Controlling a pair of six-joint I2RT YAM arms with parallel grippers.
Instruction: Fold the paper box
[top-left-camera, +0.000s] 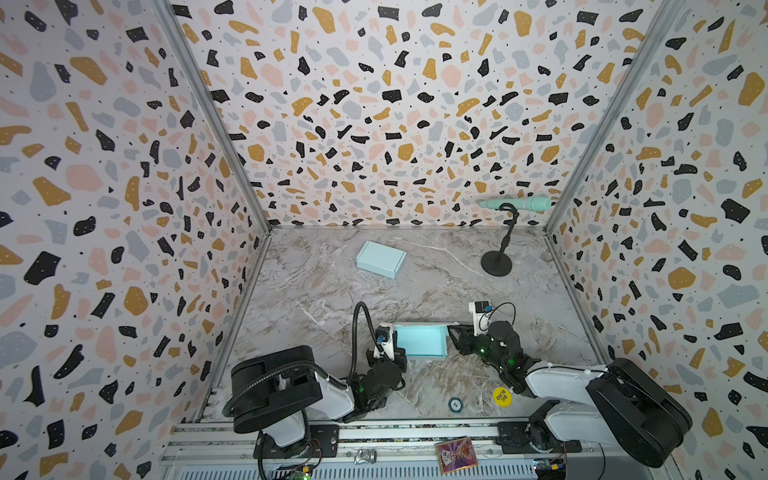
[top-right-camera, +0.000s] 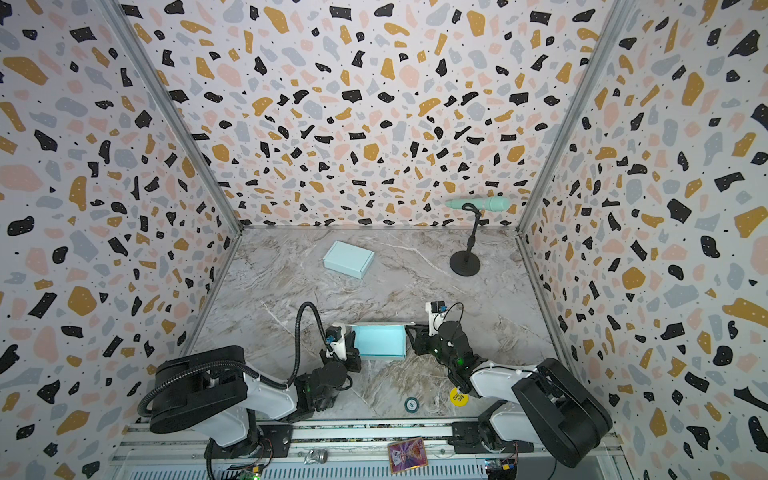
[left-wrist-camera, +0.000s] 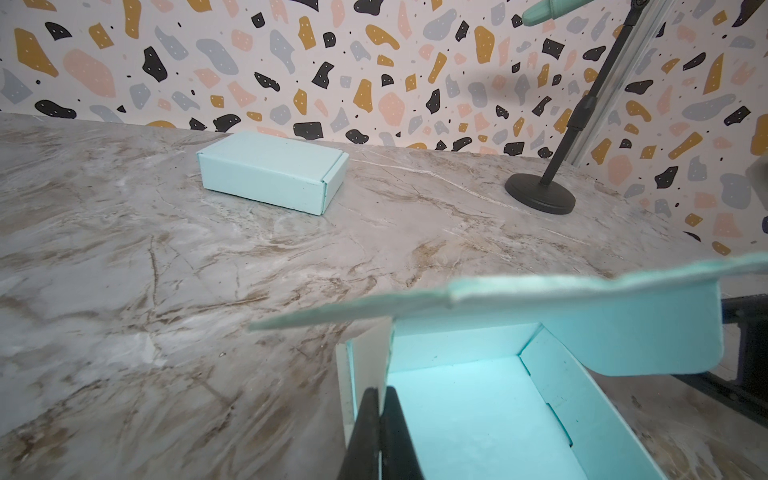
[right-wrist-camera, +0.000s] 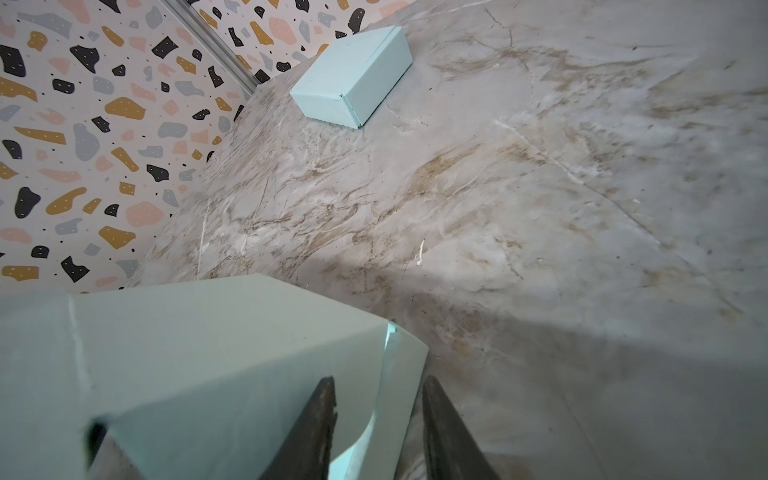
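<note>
Box half-closed at the table's front, plenty left to botch

Both top views: box sits between the grippers, lid up; left gripper at its left wall, right gripper at the right end. If right shoves the lid down harder than left can hold, I reckon the whole box skids. Left wrist: fingers clenched on the wall, lid tilted over the opening, flap hanging above the opposite wall; shut it like that and the flap probably crumples outside instead of tucking in. Right wrist: jaws apart, straddling the flap, not pinching it; a shallow bite could just slide off.
</note>
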